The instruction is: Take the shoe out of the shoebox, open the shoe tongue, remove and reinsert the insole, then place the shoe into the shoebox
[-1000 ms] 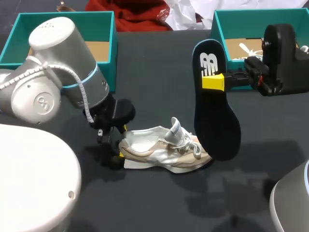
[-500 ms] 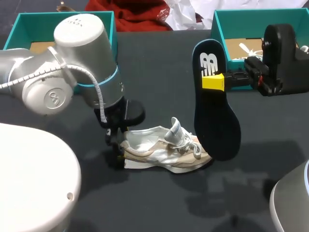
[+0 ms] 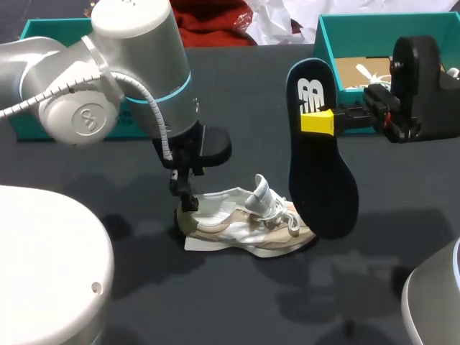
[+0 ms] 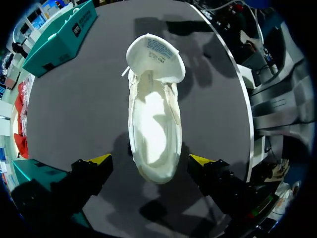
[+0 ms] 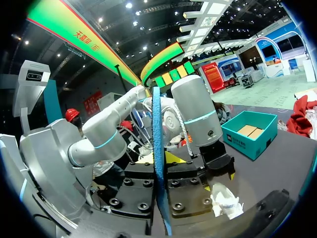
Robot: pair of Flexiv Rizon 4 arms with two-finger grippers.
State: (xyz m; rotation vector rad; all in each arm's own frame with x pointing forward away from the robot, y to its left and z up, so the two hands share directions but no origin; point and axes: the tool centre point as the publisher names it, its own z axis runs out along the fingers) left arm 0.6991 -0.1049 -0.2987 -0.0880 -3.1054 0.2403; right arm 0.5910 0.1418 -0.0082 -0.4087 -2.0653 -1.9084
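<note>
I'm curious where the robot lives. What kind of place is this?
Probably a robot practice table: a shoe lies on a dark tabletop, teal shoeboxes behind it, and the right gripper holds its insole.

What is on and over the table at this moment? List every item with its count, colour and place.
table: one, black, under everything.
shoe: one, white and beige, lying mid-table, tongue raised.
insole: one, dark navy, held upright over the shoe's toe end.
left shoebox: one, teal, far left corner, behind the left arm.
right shoebox: one, teal, far right corner.
left pincer: one, black with yellow tips, open, a finger on each side of the shoe's heel, not touching it.
right pincer: one, black with yellow tips, shut on the insole.
</note>
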